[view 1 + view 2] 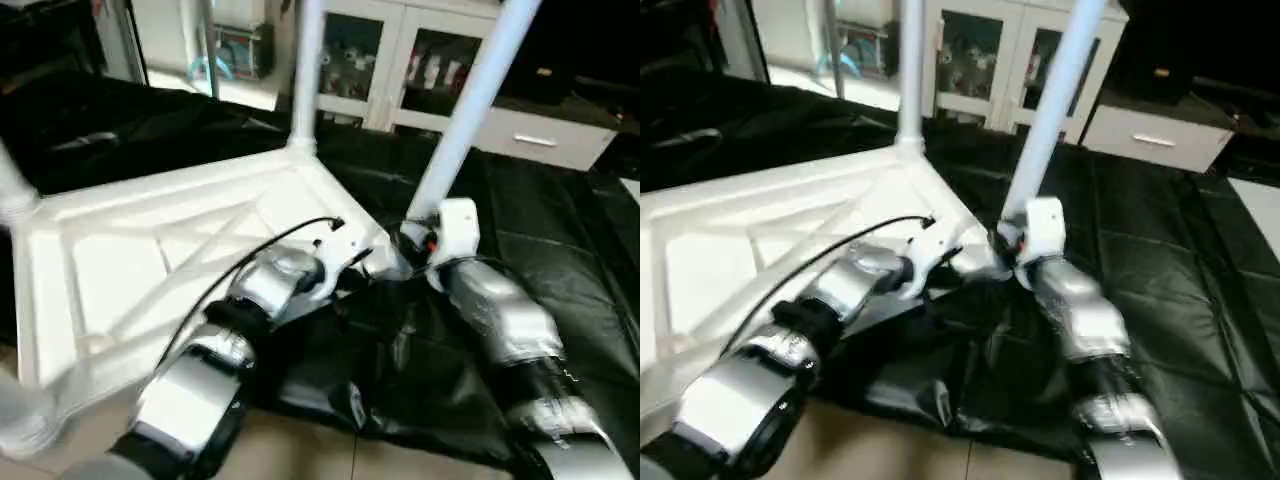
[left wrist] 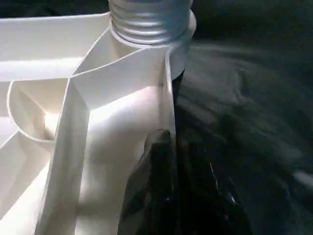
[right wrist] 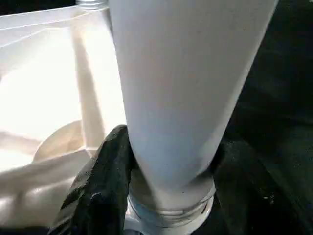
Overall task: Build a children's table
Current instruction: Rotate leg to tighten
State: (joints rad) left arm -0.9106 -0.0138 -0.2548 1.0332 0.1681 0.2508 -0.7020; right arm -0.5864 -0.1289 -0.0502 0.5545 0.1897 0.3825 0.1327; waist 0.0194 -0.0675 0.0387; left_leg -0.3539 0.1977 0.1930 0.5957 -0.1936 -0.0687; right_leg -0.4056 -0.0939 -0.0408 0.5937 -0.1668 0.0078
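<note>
Black mat [image 1: 560, 290] under tabletop [image 1: 120, 270]; right gripper [image 3: 166, 166] grips leg [image 1: 470, 110], left gripper's [image 2: 168, 196] state unclear

White plastic with an X-ribbed pattern is seen on the tabletop [image 1: 150, 260], and the legs [image 1: 470, 110] are white too. Black quilted matting [image 1: 560, 260] is spread beneath, and silver forearms [image 1: 500, 310] end in black fingers [image 3: 102, 191].

No text, label or number is readable — anywhere.
</note>
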